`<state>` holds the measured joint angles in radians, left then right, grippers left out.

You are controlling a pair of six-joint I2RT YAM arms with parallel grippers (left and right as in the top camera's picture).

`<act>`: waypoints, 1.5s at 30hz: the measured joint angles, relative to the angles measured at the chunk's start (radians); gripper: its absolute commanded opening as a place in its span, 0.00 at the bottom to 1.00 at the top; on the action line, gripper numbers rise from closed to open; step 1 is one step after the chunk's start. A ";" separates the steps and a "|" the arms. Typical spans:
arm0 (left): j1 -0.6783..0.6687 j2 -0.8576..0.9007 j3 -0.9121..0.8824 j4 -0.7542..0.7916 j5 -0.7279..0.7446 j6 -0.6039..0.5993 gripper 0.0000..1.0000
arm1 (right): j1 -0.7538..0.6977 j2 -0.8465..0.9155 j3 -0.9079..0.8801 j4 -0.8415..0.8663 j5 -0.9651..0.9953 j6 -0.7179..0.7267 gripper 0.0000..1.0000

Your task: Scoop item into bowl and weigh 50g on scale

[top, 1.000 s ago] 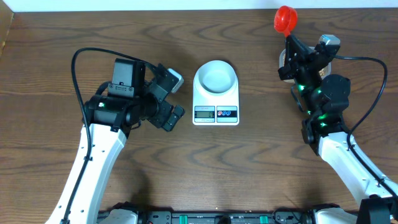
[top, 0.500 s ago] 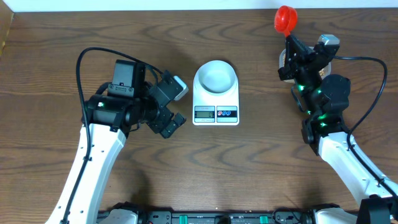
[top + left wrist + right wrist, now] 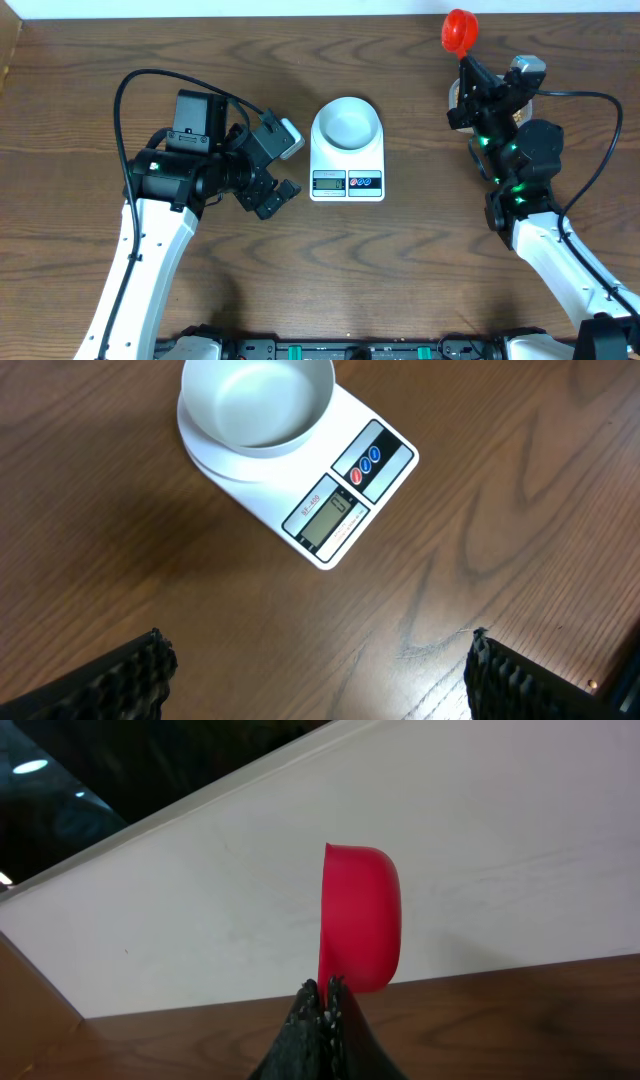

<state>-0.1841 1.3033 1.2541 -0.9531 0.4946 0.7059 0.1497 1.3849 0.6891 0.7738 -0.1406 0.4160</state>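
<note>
Jaws, left gripper (image 3: 285, 165) (image 3: 320, 690): spread wide, holding nothing; black ribbed pads (image 3: 135, 675) show at the lower corners of the left wrist view, hanging above bare table (image 3: 400, 260) (image 3: 150, 540).
Jaws, right gripper (image 3: 469, 75) (image 3: 322, 1005): pinched tight on the thin handle of a scoop (image 3: 460, 30) (image 3: 360, 920).
Table: brown, with a strong wavy wood grain and a matt finish.
Scale (image 3: 347, 165) (image 3: 345, 485): white, smooth, rectangular with rounded corners, flat on the table just beside the left gripper. Near edge carries a grey display (image 3: 330, 515) and three round buttons (image 3: 364, 466), one red, two blue.
Bowl (image 3: 347, 123) (image 3: 255, 400): round, pale blue-white, with smooth glossy sides. It sits upright on the far half of the scale and is about as wide as the platform.
Scoop: red, plastic-looking, with a rounded cup, raised near the far right edge of the table, its cup seen side-on from the right wrist.
Wall (image 3: 500, 820): plain white, behind the scoop.
</note>
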 measured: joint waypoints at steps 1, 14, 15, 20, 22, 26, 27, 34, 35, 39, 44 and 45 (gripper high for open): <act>0.000 0.000 0.000 0.000 0.001 0.002 0.95 | 0.000 0.000 0.000 0.000 0.000 0.000 0.01; 0.006 0.000 0.000 0.008 0.001 0.002 0.95 | 0.000 0.000 0.000 0.000 0.000 0.000 0.01; 0.012 0.000 0.000 0.008 0.002 0.002 0.95 | 0.000 0.000 0.000 0.000 0.000 0.000 0.01; 0.049 0.000 0.014 -0.032 0.001 0.002 0.95 | 0.000 0.000 0.000 0.000 0.000 0.000 0.01; 0.062 -0.001 0.040 -0.080 0.001 0.010 0.95 | 0.000 0.000 0.000 0.001 0.000 0.000 0.01; 0.080 -0.004 0.116 -0.180 0.001 0.052 0.95 | 0.000 0.000 0.000 0.005 -0.001 0.000 0.01; 0.082 -0.005 0.134 -0.196 0.001 0.059 0.95 | 0.000 0.000 0.000 0.006 -0.001 0.000 0.01; 0.084 -0.013 0.167 -0.206 0.077 0.093 0.95 | 0.000 0.000 0.000 0.008 -0.001 0.000 0.01; 0.084 -0.012 0.166 -0.206 0.084 0.096 0.95 | 0.000 0.000 0.000 0.008 -0.001 0.000 0.01; 0.084 -0.007 0.155 -0.204 0.115 0.104 0.95 | 0.000 0.000 0.000 0.008 -0.016 0.000 0.01; 0.084 -0.003 0.148 -0.203 0.129 0.106 0.95 | 0.000 0.000 0.000 0.008 -0.021 0.000 0.01; 0.084 -0.003 0.148 -0.203 0.129 0.107 0.95 | 0.000 0.000 0.000 0.008 -0.021 0.000 0.01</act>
<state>-0.1005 1.3003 1.4021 -1.1557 0.6231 0.8127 0.1497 1.3849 0.6891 0.7818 -0.1616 0.4160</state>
